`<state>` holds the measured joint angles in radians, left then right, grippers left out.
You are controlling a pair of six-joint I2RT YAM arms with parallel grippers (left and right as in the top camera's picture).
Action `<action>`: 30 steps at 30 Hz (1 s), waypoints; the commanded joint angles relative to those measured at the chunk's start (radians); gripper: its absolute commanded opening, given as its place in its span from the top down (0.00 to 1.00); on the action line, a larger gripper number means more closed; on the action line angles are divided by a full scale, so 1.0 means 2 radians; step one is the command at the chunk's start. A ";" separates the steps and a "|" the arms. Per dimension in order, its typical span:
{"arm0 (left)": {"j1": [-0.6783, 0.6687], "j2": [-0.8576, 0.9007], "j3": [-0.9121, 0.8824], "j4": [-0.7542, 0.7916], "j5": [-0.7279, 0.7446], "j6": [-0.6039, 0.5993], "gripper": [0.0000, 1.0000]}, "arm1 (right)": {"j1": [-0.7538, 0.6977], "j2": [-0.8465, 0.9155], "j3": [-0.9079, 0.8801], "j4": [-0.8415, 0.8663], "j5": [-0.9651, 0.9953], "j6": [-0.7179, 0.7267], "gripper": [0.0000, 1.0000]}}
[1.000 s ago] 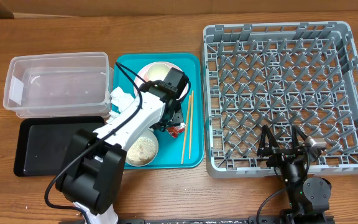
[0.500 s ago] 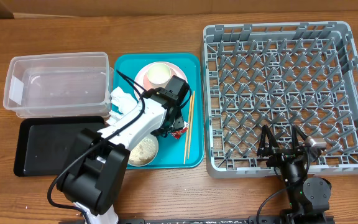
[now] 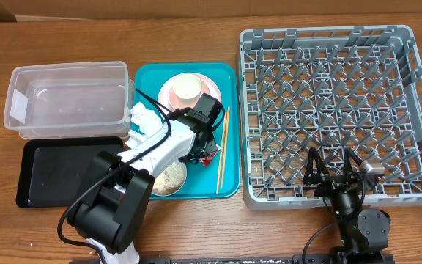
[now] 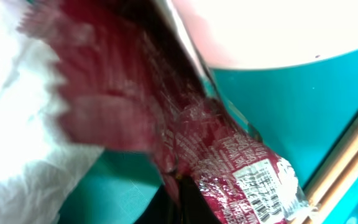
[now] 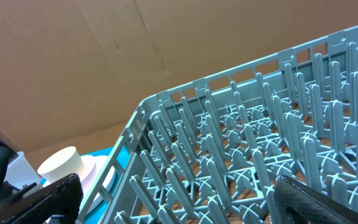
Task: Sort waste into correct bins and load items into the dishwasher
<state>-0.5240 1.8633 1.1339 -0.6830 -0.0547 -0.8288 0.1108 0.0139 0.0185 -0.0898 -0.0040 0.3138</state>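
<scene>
Between the left fingers (image 3: pixel 202 142), the wrapper (image 4: pixel 229 155) is pinched on the teal tray (image 4: pixel 278 106) at the plate (image 4: pixel 272 31) rim; finger gap is almost shut. Should be pinching wrapper only, missing tissue (image 4: pixel 11 137) and chopsticks (image 4: pixel 344 165).

On the smooth teal plastic serving tray (image 4: pixel 278 106), the small red printed snack wrapper (image 4: pixel 229 155) is glossy, crinkled film (foil-like), and the crumpled white paper tissue (image 4: pixel 11 137) is matt and soft. Right of the tray, the large square grey plastic dish rack (image 3: pixel 328 103) looks matt.
</scene>
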 commanded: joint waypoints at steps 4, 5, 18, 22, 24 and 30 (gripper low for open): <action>-0.004 -0.010 -0.005 -0.001 0.017 -0.001 0.96 | -0.004 -0.004 -0.005 0.003 -0.002 -0.002 0.00; -0.003 -0.012 -0.005 -0.002 0.020 0.005 0.96 | -0.004 -0.004 -0.005 0.003 -0.002 -0.002 0.00; 0.031 -0.168 0.065 -0.046 -0.042 0.010 0.96 | -0.004 -0.004 -0.005 0.003 -0.002 -0.002 0.00; 0.091 -0.220 0.066 -0.060 -0.048 0.011 0.96 | -0.004 -0.004 -0.005 0.003 -0.002 -0.002 0.00; 0.126 -0.233 0.066 -0.072 -0.061 0.013 0.96 | -0.004 -0.004 -0.005 0.003 -0.002 -0.002 0.00; 0.242 -0.225 0.066 -0.088 -0.068 0.029 0.96 | -0.004 -0.004 -0.005 0.003 -0.002 -0.002 0.00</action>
<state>-0.1154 1.3964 1.2583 -0.8505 -0.1623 -0.8043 0.1108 0.0139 0.0185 -0.0902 -0.0036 0.3138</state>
